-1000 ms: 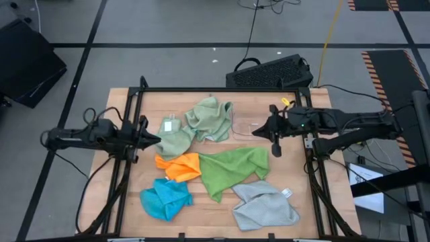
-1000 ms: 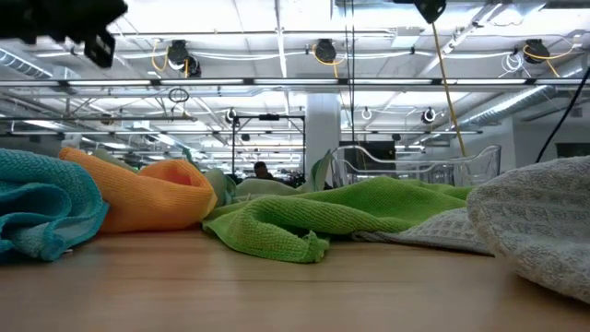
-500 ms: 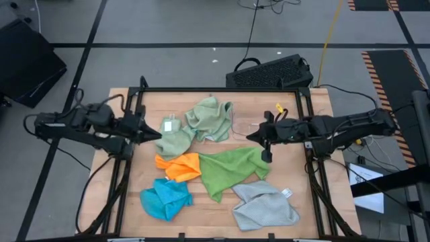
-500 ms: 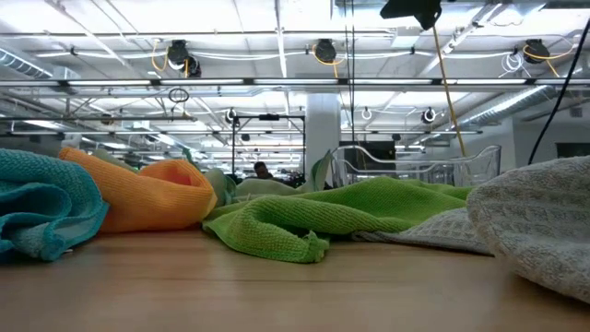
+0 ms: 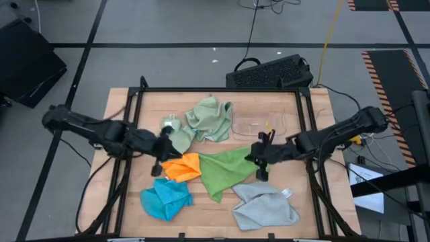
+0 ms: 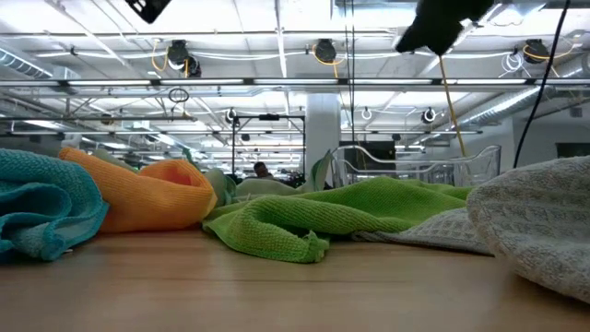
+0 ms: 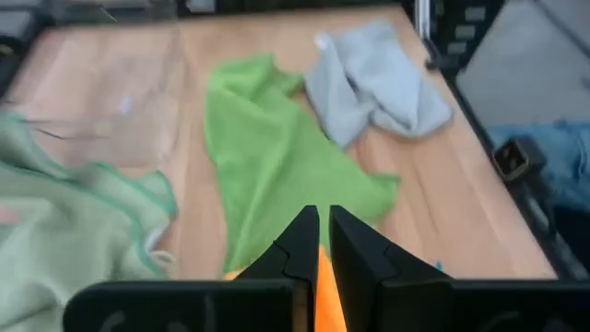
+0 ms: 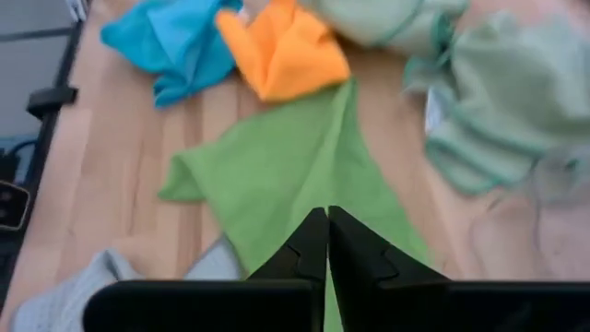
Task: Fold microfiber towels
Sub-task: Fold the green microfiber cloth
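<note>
Wooden surface (image 5: 134, 107) holds six unfolded microfiber towels (image 5: 222, 151), the bright green towel (image 5: 225, 171) at centre. Both arms reach in: the left pincer (image 5: 163, 142), pressed together and empty, hangs at its 10 o'clock corner, the right pincer (image 5: 259, 156), likewise pressed together, at 3 o'clock. Folding looks unstarted; next, spread both and pinch corners

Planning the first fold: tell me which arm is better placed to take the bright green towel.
Probably the right. Its gripper hangs over the bright green towel at its near corner, fingers shut. The left gripper sits above the orange towel and pale green one, farther off.
</note>
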Controlling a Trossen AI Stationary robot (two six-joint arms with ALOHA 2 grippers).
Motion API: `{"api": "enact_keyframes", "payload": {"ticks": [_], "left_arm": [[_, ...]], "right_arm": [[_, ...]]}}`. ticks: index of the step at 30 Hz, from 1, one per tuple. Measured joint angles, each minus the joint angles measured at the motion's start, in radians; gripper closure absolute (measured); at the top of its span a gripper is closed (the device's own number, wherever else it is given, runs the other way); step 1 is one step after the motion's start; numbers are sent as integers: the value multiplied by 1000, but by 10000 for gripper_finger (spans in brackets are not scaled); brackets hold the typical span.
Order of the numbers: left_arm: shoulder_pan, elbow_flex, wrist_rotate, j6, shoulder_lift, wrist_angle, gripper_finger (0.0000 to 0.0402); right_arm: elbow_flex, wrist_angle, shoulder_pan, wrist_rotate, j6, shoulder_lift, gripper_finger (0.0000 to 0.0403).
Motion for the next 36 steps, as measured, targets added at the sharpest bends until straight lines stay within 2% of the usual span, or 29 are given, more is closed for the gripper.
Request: {"api": "enact_keyframes", "payload": {"ticks": [8,15,21,27,30,36], "left_arm": [[-93,0,-88,-71,183,54,370],[-121,0,-95,-106,326,204,364],[-141,0,-95,-105,444,368,312],[-146,-1,-94,-107,556,538,263],[-146,-1,-95,-116,604,615,254],[-141,-1,-108,-117,672,735,252]], "right_arm": [[-67,1,105,58,155,94,324],[-122,-4,191,58,262,131,280],[-187,-7,254,3,335,130,274],[-296,7,273,6,370,130,278],[-364,98,269,12,356,130,279],[-487,317,263,113,240,130,283]]}}
